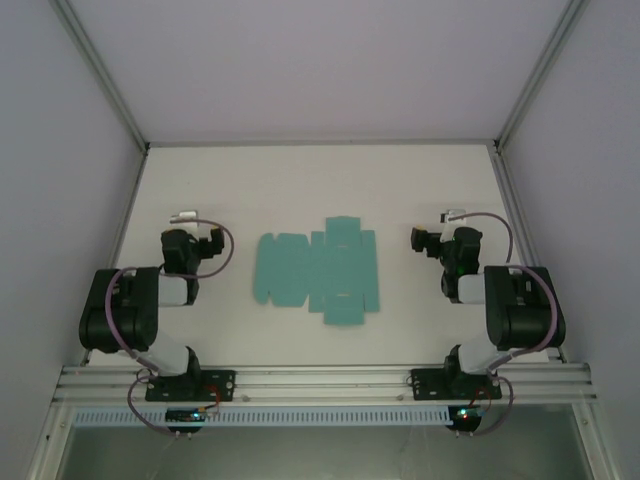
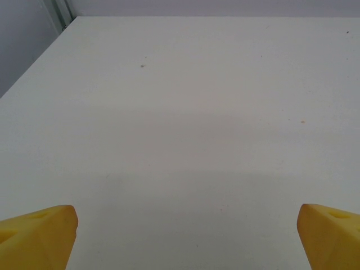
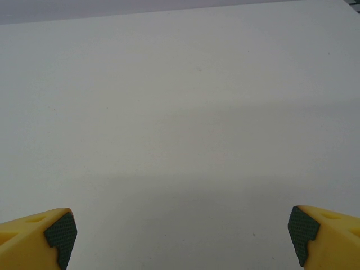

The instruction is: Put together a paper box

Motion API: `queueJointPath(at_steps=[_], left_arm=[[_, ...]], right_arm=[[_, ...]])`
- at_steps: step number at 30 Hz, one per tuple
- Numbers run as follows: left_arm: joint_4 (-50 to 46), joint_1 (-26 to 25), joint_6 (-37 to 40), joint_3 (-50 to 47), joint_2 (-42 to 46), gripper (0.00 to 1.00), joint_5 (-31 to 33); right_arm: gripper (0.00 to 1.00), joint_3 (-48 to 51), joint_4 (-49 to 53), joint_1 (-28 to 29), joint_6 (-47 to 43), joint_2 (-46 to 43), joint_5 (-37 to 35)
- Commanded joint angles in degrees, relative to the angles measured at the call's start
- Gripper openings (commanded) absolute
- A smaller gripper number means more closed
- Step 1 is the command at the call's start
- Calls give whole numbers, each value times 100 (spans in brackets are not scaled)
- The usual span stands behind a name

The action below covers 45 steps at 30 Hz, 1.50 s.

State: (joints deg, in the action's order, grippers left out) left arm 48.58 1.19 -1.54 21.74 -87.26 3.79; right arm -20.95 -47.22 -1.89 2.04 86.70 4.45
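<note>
Since the flat teal paper box blank (image 1: 315,270) lay mid-worktop (image 1: 300,180) between the arms, long axis running left-right, the wide-open right gripper (image 3: 180,219) looked a touch nearer than the equally wide-open left gripper (image 2: 185,216).

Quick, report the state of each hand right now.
Left hand: open, holding nothing.
Right hand: open, holding nothing.

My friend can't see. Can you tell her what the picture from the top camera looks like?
A flat teal paper box, not yet folded, lies in the middle of a white table. The black left arm and right arm sit folded up on either side of it, not touching it.
</note>
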Motion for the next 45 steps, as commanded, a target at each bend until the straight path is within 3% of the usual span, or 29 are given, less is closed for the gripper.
queueJointPath(at_steps=[1,3,6,10,14,18,24,30,34,39,43,45], left_arm=[[-1032,22,-66,469,657,99,123],[-2151,16,-511,843,1158,99,95],[-3749,-7,-1472,1429,1580,99,-722],[-4736,-368,-2324,1567,1627,99,-1662],[-4929,-1151,-2512,1503,1403,99,-2216],[-5275,-1450,-2614,1580,1096,100,-2585],[-5000,-1455,-2603,1288,866,100,-3203],[-4512,-1458,-2641,1221,348,97,-3655],[-3726,-1429,-2946,1172,-86,79,-4296],[-2203,-1403,-3678,904,-213,34,-5024],[-2197,-1395,-3772,915,59,0,-5084],[-2109,-1396,-3863,865,302,0,-5103]], right_arm=[[100,-364,926,122,-143,-716,-433],[99,-795,2193,385,-98,-1324,-785],[98,-1563,4012,854,734,-1822,-1058],[89,-2073,5385,1907,1443,-1890,-677],[72,-1970,5399,2708,2328,-1533,-164],[58,-2106,5231,3058,2529,-709,499],[45,-2202,5309,2908,2723,380,769],[42,-2053,5226,2796,2736,778,777],[42,-1944,5064,2692,2692,838,882],[42,-1979,5047,2653,2580,875,917],[43,-2065,5149,2547,2455,643,988],[48,-2107,5269,2436,2356,312,1023]])
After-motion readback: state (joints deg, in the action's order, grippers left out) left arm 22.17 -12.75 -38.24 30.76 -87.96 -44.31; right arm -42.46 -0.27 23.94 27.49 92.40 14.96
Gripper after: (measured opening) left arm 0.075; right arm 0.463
